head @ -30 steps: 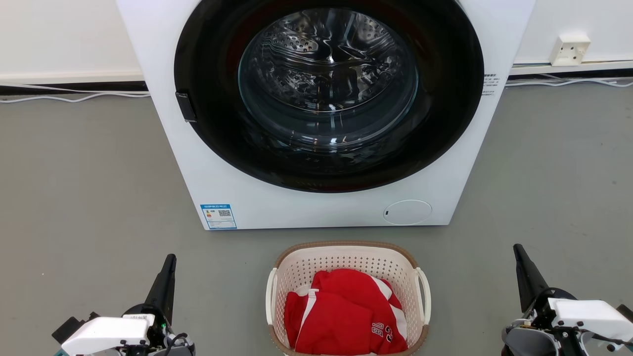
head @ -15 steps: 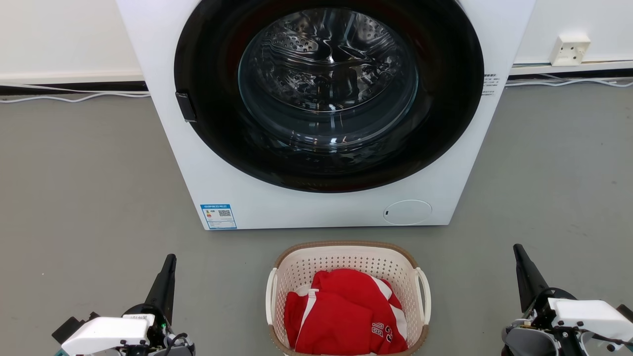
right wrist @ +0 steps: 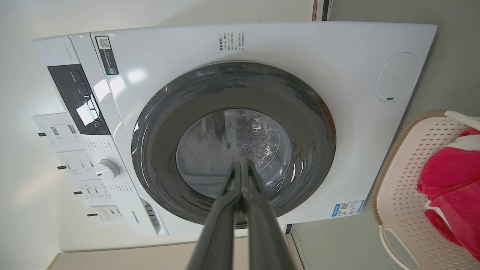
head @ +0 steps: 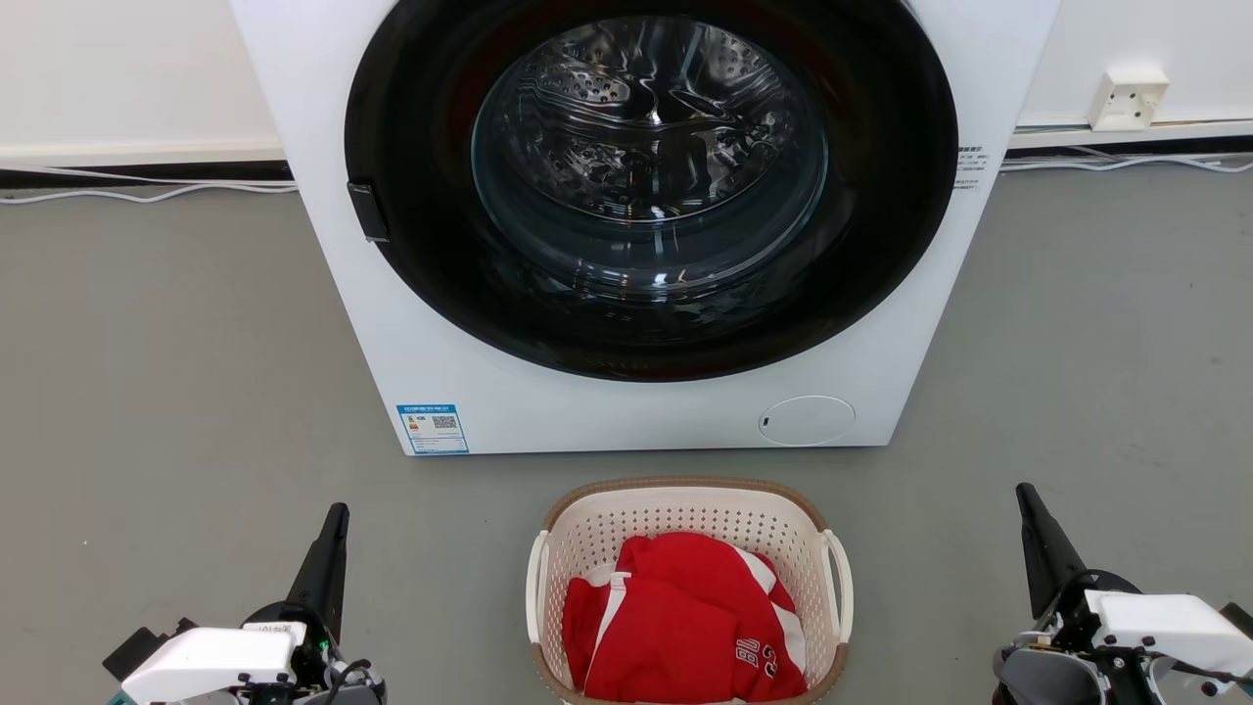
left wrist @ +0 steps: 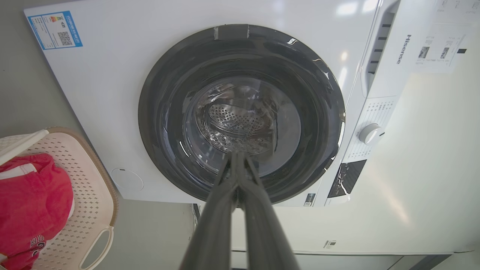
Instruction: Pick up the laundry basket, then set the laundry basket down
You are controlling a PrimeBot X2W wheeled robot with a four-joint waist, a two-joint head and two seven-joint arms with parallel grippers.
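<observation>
Laundry basket [head: 685, 514]: upright on the grey floor [head: 147, 392], just in front of the washer [head: 626, 421], centred below its round door [head: 411, 245], with a narrow strip of floor between it and the white front panel. Cream perforated walls, brown woven-look rim, a white loop handle [head: 534, 587] on each side. Inside, a crumpled red garment [head: 675, 627] with white stripes and white printed digits, heaped toward the side farther from the washer. Touched by neither hand.

Left hand [head: 335, 519]: low in front of the washer, off toward the robot's left, well apart from the basket, pointing at the machine. From the left wrist view, left hand [left wrist: 237, 156] closed, fingertips pressed together, nothing held, aimed at the door glass.

Right hand [head: 1026, 494]: in front of the washer on the robot's right, likewise well apart from the basket. From the right wrist view, right hand [right wrist: 240, 165] closed, tips meeting, nothing between them.

On the washer: door closed, steel drum [head: 646, 127] visible through the glass, blue label [head: 433, 429] low on the robot's left, round hatch [head: 806, 420] low on the robot's right, white dial [left wrist: 369, 134] on the control panel above the door.

Behind the washer: white wall [head: 117, 69], a socket box [head: 1128, 98] on the robot's right, cables [head: 147, 193] along the wall's foot.
</observation>
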